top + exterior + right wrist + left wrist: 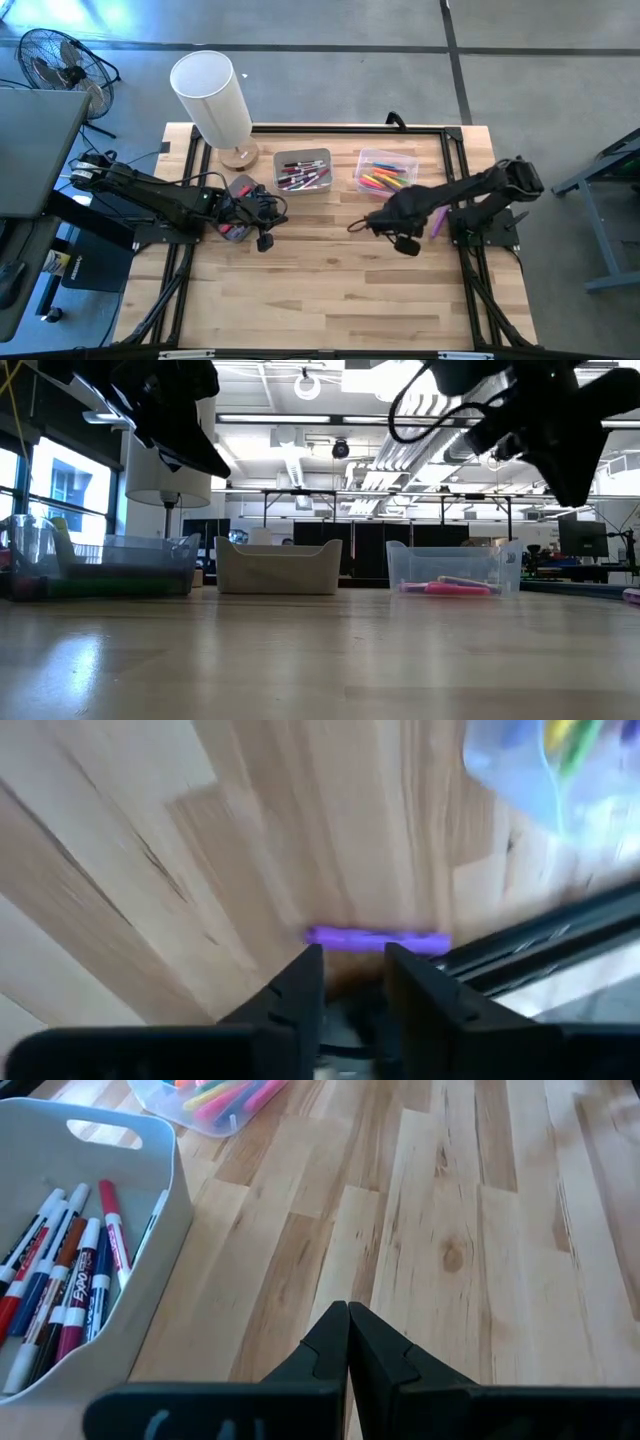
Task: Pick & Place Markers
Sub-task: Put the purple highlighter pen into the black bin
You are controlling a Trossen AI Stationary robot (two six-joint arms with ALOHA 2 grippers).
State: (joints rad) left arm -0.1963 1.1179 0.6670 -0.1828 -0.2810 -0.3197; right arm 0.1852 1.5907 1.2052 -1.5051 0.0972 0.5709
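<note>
Right wrist view shows the right gripper with its fingers parted by a narrow gap, holding nothing, aimed at a purple marker lying on the table beside that arm's base. Other markers sit in the grey bin and the clear bin. The step looks like the approach for a pick; next, the jaws must straddle the marker and close. The left gripper waits shut and empty near the grey bin.

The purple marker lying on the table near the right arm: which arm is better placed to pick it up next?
The right. The right gripper is open and aimed at the purple marker, which lies just beyond its fingertips. The left gripper is shut and points at bare wood beside the white bin, across the table.
</note>
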